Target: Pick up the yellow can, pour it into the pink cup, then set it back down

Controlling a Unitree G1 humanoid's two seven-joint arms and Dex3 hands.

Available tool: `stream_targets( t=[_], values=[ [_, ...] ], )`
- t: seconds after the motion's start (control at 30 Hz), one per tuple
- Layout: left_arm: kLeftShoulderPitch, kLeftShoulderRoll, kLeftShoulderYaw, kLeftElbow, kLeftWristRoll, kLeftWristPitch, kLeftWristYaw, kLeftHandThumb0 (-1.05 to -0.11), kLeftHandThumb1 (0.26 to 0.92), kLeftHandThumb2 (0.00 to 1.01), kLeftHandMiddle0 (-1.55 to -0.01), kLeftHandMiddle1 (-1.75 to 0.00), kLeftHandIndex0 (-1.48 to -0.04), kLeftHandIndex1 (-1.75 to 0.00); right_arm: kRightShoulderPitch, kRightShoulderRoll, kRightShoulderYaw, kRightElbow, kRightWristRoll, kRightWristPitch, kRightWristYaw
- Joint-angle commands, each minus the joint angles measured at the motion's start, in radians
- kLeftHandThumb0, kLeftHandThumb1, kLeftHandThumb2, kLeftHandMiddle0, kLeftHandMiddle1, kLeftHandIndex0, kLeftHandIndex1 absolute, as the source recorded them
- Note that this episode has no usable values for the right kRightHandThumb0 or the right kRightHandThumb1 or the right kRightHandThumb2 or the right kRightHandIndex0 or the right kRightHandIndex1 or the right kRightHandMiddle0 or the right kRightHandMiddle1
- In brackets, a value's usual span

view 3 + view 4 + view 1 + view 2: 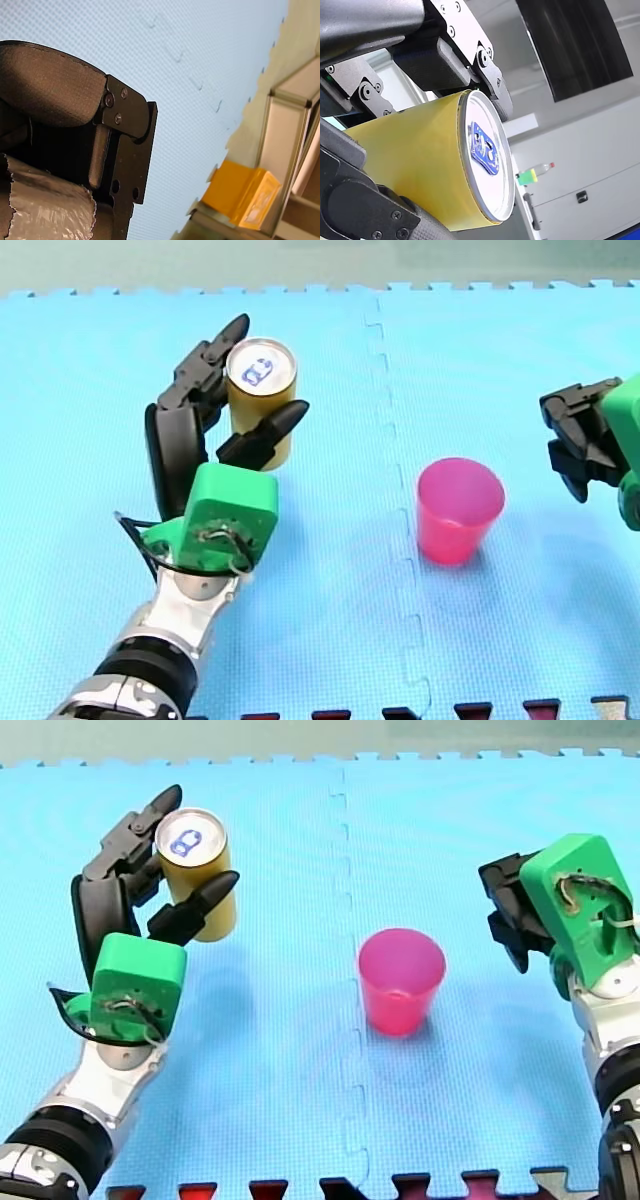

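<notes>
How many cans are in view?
1: the yellow metal can, upright left of the pink plastic cup, grasped by the left hand. The right hand is right of the cup.

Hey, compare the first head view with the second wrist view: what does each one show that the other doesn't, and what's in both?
The first head view adds the pink cup, upright on the blue mat, and the right hand off to the cup's right, holding nothing. The second wrist view adds a small bottle and a white cabinet behind the yellow can. Both share that can, blue tab on its lid, gripped in the left hand's fingers.
</notes>
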Motion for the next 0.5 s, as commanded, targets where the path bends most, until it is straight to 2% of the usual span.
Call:
stream_targets(
  t=[0.0,0.13,0.3,0.47],
  values=[
    [0.006,0.004,0.009,-0.013,-0.007,0.001,-0.003,-0.383,0.828,0.0,-1.34,-0.01,-1.19,0.0,-0.001,-0.006,0.001,0.0,0.0,-0.007,-0.003],
    [0.022,0.0,0.019,-0.018,-0.012,0.006,-0.004,-0.378,0.828,0.0,-1.34,-0.01,-1.19,0.0,-0.001,-0.006,-0.003,0.001,0.002,-0.011,-0.003],
    [0.047,0.01,0.025,-0.022,-0.008,0.0,-0.003,-0.377,0.829,0.0,-1.34,-0.01,-1.2,0.0,-0.001,-0.01,-0.01,0.001,0.009,-0.025,0.016],
    [0.06,0.008,0.031,-0.024,-0.013,-0.007,-0.009,-0.374,0.831,0.0,-1.34,-0.01,-1.2,0.0,-0.004,-0.011,-0.008,0.001,0.006,-0.027,0.019]
  ],
)
